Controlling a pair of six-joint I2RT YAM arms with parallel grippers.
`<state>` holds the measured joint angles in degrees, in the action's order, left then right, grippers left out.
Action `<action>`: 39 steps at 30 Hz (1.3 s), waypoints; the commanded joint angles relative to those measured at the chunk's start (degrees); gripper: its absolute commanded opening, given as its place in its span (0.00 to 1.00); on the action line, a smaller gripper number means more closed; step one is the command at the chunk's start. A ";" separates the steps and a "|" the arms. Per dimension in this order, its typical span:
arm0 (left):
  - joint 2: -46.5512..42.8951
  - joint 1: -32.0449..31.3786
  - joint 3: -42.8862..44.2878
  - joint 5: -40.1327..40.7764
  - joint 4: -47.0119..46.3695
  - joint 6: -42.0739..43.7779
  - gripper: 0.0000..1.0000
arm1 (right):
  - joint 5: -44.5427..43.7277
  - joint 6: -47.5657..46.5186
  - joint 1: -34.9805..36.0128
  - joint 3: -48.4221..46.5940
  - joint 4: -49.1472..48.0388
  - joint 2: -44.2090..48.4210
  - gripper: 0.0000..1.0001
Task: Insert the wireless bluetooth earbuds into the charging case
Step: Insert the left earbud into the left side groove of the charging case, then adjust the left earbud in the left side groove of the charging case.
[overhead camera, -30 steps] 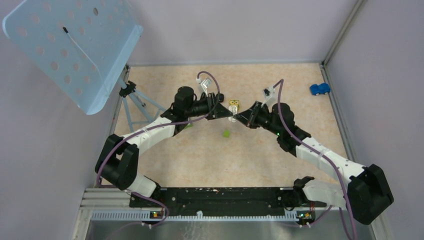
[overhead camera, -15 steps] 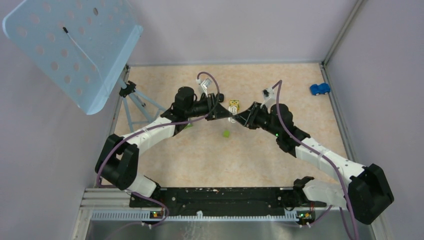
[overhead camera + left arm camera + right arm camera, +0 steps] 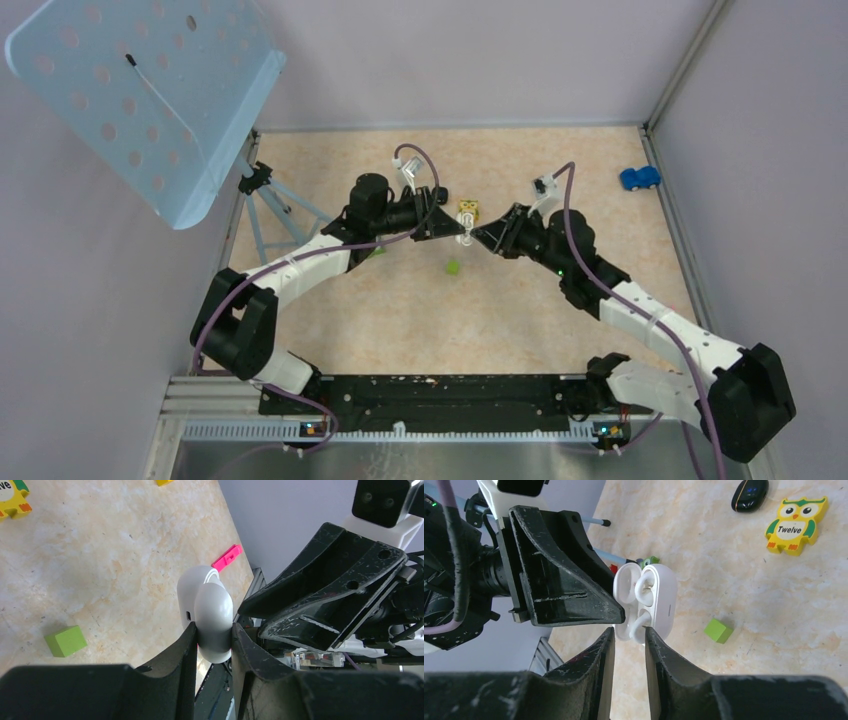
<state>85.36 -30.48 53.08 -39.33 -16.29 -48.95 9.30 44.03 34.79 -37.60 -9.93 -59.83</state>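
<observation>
Item: smooth white rounded plastic charging case [image 3: 212,600], lid open; clamped in left gripper [image 3: 214,626]; two small white earbuds [image 3: 646,587] lay inside; right gripper [image 3: 629,630] narrowly parted, empty, just beside them.

Bright, even, diffuse light with faint soft shadows; near jaws slightly blurred (wrist views only).
</observation>
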 commanded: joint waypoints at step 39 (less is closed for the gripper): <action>0.46 -0.18 1.29 -0.52 -2.20 0.52 0.00 | -1.84 -3.36 1.66 -8.20 7.12 -4.69 0.21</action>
<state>85.84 -30.48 53.10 -39.35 -16.23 -48.93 9.85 41.98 35.35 -41.89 -4.23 -64.40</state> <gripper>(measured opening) 0.323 0.213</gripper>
